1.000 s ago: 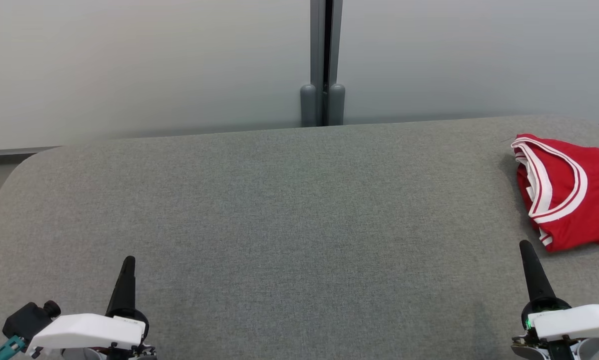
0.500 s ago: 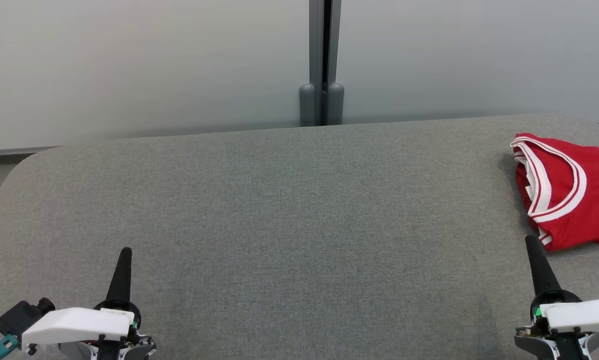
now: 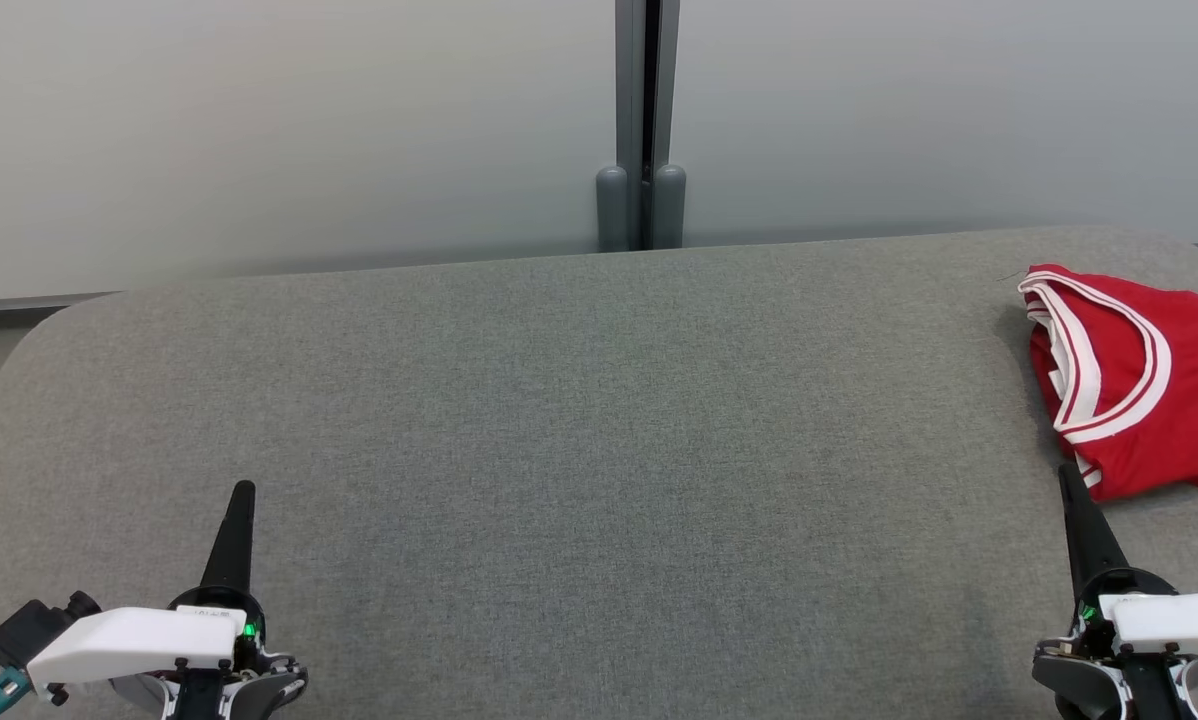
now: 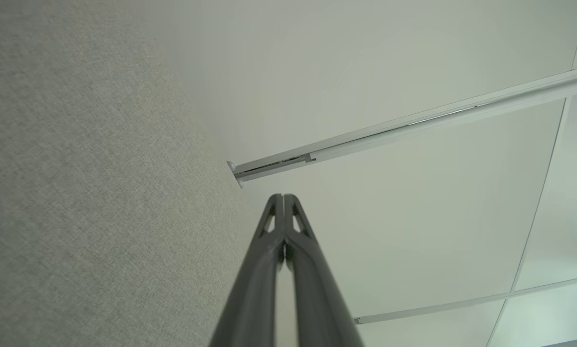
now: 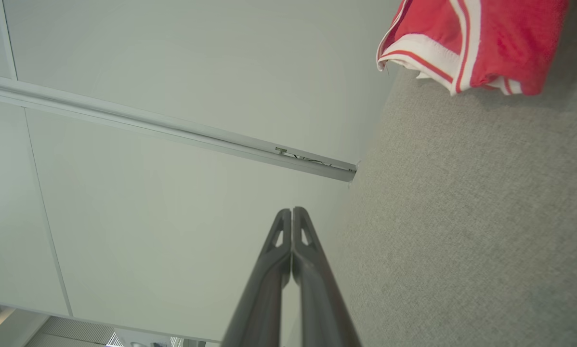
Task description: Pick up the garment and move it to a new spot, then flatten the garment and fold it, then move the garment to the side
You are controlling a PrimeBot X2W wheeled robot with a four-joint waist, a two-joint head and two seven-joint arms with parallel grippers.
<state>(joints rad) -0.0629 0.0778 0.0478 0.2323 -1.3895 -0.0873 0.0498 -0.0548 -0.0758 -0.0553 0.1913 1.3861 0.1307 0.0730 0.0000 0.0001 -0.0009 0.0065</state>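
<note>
Far right of head view: red sports garment (image 3: 1149, 390) in smooth knit, with white bands and thin red stripes along the curved openings. Folded in soft layers, flat on grey woven fabric surface (image 3: 599, 420) with rounded corners. Right part cut off by the frame edge; white marks there too clipped to read. Same garment (image 5: 500, 33) at top right of right wrist view, layered trim edges showing, rest cropped.

Behind the surface: pale matte wall panels (image 3: 259, 130), split by dark grey vertical post (image 3: 642, 100) with two rounded caps at its base.

Left gripper (image 3: 243, 490) at lower left, white housing, dark tapered fingers pointing up the view. Pressed together tip to tip, nothing between, confirmed in wrist view of left gripper (image 4: 283, 196). Well apart from garment.

Right gripper (image 3: 1067, 468) at lower right, same pose, fingers closed flush, empty. Tip near garment's near edge in head view; clearly apart from it in wrist view of right gripper (image 5: 292, 210).

Black block with teal piece (image 3: 19, 640) beside left housing, partly cropped, hard to identify.
</note>
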